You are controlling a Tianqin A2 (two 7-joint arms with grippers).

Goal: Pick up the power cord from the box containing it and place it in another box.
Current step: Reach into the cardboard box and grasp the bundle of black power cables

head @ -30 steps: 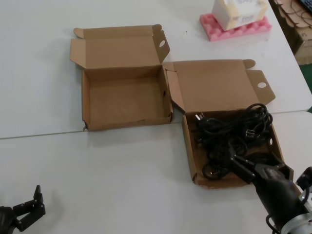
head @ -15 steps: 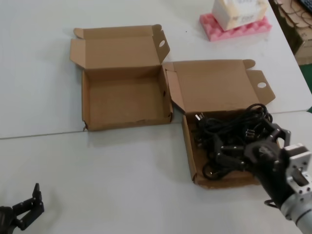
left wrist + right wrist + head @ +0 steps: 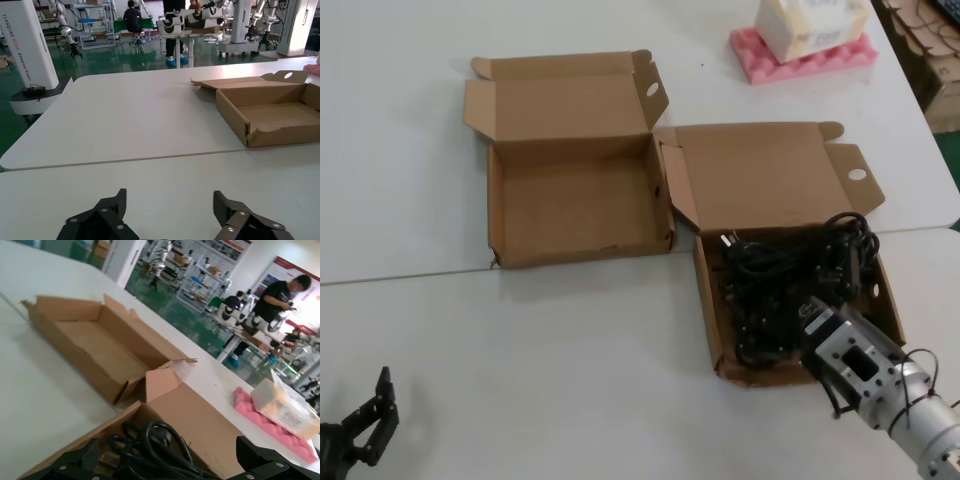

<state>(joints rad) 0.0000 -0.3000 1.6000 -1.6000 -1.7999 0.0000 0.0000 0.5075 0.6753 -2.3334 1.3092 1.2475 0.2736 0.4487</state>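
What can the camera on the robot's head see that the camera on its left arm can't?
Only the head view shows the power cord lying in the box containing it, the right gripper over that box, and the pink foam. Only the left wrist view shows the workshop behind, with a person there. Both show another box, the white table and the left gripper, jaws open.

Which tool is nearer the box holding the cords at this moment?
Right. The right tool is over the near edge of the box holding the cords, fingers spread above the cord heap. The left tool sits far off at the table's near left corner, open.
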